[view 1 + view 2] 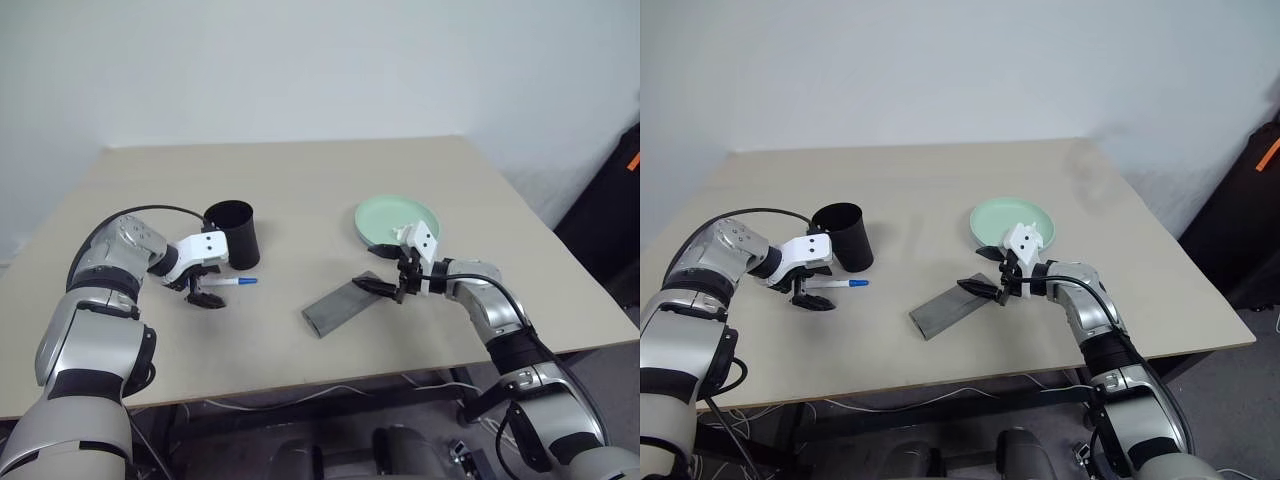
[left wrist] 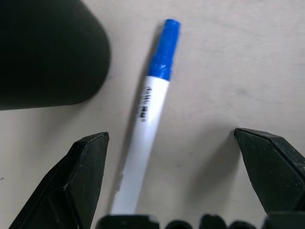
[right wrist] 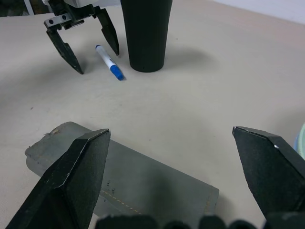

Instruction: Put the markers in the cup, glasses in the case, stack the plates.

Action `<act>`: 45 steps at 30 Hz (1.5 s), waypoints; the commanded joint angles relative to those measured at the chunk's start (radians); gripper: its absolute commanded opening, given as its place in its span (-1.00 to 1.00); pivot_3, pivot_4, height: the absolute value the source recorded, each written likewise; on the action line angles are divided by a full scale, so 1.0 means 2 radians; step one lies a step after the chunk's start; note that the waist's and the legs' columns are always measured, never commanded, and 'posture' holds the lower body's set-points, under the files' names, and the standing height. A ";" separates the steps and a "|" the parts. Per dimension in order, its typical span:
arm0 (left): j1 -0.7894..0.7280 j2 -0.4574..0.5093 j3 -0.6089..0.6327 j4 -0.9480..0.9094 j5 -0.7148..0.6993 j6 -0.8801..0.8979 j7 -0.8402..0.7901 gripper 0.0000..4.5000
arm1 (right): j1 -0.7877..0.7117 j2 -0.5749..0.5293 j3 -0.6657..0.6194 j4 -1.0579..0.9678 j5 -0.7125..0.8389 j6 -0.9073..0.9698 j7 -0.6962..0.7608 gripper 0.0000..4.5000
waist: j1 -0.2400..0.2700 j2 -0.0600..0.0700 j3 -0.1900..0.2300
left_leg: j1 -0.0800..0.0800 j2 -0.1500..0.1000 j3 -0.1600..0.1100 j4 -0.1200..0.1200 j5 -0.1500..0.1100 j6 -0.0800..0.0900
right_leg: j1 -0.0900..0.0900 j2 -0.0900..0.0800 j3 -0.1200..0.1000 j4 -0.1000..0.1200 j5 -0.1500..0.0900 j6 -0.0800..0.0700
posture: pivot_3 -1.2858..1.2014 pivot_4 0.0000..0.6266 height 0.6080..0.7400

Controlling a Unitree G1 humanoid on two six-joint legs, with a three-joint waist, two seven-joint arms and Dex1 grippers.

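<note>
A beige worktop (image 1: 300,190) is seen from above. At about 9 o'clock from its centre, a black tapered cup (image 1: 232,235) stands upright. Just below the cup, at its 6 o'clock, a white marker with a blue cap (image 1: 230,283) lies flat, its cap pointing toward 3 o'clock.

The left pincer (image 1: 203,291) is angled steeply down over the marker's white end, its two black fingers spread wide on either side of the barrel; no contact with the marker can be seen.

Near the centre, toward 5 o'clock, a closed grey glasses case (image 1: 340,306) lies diagonally. The right pincer (image 1: 378,288) is held over the case's upper end, fingers wide apart, nothing gripped.

At 3 o'clock from the cup, well apart, a mint green plate (image 1: 385,218) sits; a light blue rim is glimpsed in the right wrist view.
</note>
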 commanded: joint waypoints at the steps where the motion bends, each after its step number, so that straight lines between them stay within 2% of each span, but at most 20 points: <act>1: -0.002 0.004 -0.001 -0.006 -0.002 0.001 -0.041 0.99 | -0.011 -0.007 -0.011 -0.022 0.005 -0.002 0.000 0.98 | 0.000 0.000 0.000 | 0.000 0.000 0.000 0.000 0.000 0.000 | 0.000 0.000 0.000 0.000 0.000 0.000 | 0.03 -1.00 0.70; 13: 0.014 0.023 0.011 -0.046 -0.040 -0.014 -0.125 0.99 | -0.012 -0.004 -0.010 -0.018 0.005 -0.003 -0.002 0.98 | 0.000 0.000 0.000 | 0.000 0.000 0.000 0.000 0.000 0.000 | 0.000 0.000 0.000 0.000 0.000 0.000 | 0.03 -1.00 0.70; 19: 0.008 0.032 0.016 -0.069 -0.058 -0.011 -0.122 0.99 | -0.014 0.000 -0.007 -0.011 0.003 -0.006 -0.001 0.98 | 0.000 0.000 0.000 | 0.000 0.000 -0.001 0.001 0.000 0.000 | 0.000 0.000 0.000 0.001 0.000 0.000 | 0.03 -1.00 0.70; 33: 0.049 0.025 -0.027 -0.060 -0.005 -0.030 -0.081 0.99 | -0.015 0.004 -0.009 -0.008 0.002 -0.009 -0.002 0.98 | 0.000 0.000 0.000 | 0.001 0.000 0.000 0.003 0.000 0.000 | 0.000 0.000 0.000 0.006 -0.001 -0.001 | 0.03 -1.00 0.70; 36: 0.049 0.022 -0.022 -0.057 -0.012 -0.021 -0.094 0.61 | -0.013 0.003 -0.010 -0.011 0.003 -0.008 -0.003 0.98 | 0.000 0.000 0.000 | 0.001 0.000 0.000 0.003 0.000 0.000 | 0.000 0.000 0.001 0.006 -0.001 -0.001 | 0.03 -1.00 0.70; 45: 0.042 0.014 -0.010 -0.060 -0.021 -0.009 -0.102 -0.73 | -0.016 0.001 -0.011 -0.008 0.003 -0.008 -0.003 0.98 | -0.002 0.000 0.000 | 0.001 0.000 0.000 0.003 0.000 0.000 | -0.001 0.000 0.001 0.006 -0.001 -0.001 | 0.03 -1.00 0.70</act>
